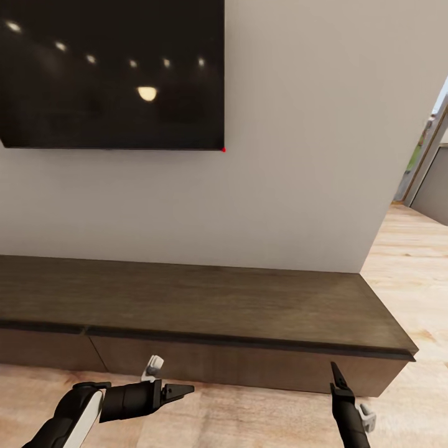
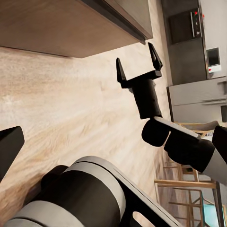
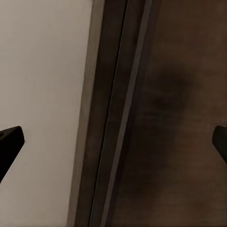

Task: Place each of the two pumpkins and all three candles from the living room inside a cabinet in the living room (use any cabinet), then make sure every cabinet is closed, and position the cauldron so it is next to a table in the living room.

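Facing cabinet (image 1: pixel 205 311) (drawers shut), claws empty

cabinet (image 1: pixel 249 311): left end cut off | TV (image 1: pixel 112 74): top, left cropped

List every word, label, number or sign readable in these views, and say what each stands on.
None can be read.
TV screen: dark, showing lamp reflections and no text.
Cabinet: plain dark wood with no label.
Kitchen appliances in the left wrist view: any markings are too small and blurred to read.
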Robot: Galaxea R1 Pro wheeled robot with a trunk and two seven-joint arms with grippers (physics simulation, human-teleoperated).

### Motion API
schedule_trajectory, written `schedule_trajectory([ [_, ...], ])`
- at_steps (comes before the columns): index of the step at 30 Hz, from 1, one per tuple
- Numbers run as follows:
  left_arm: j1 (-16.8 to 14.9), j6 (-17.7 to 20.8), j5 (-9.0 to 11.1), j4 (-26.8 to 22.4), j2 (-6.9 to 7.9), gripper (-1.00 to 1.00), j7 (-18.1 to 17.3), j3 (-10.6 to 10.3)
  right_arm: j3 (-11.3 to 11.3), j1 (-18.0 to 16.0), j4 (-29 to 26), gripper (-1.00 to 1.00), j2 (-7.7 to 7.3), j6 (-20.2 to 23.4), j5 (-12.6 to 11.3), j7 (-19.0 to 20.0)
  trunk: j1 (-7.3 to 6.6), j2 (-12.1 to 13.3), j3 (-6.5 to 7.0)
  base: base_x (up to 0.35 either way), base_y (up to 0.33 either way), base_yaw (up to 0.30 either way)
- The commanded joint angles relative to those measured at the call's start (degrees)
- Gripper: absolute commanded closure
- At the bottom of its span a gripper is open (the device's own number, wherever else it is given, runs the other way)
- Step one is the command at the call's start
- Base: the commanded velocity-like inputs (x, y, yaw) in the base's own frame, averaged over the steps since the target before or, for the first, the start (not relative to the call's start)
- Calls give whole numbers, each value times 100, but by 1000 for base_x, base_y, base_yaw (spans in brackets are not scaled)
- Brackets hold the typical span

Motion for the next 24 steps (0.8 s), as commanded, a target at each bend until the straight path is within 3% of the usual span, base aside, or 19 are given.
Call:
schedule_trajectory([
  [1,-3,23,7,0,4,-100,-7,-7,26,-4,14,-100,-1,-22,-55,24,-1,-2,-5,0,0,0],
  [24,-3,-3,-28,0,-9,-100,20,-129,-18,-4,52,-100,-90,-32,-104,16,-1,-2,-5,67,0,0],
])
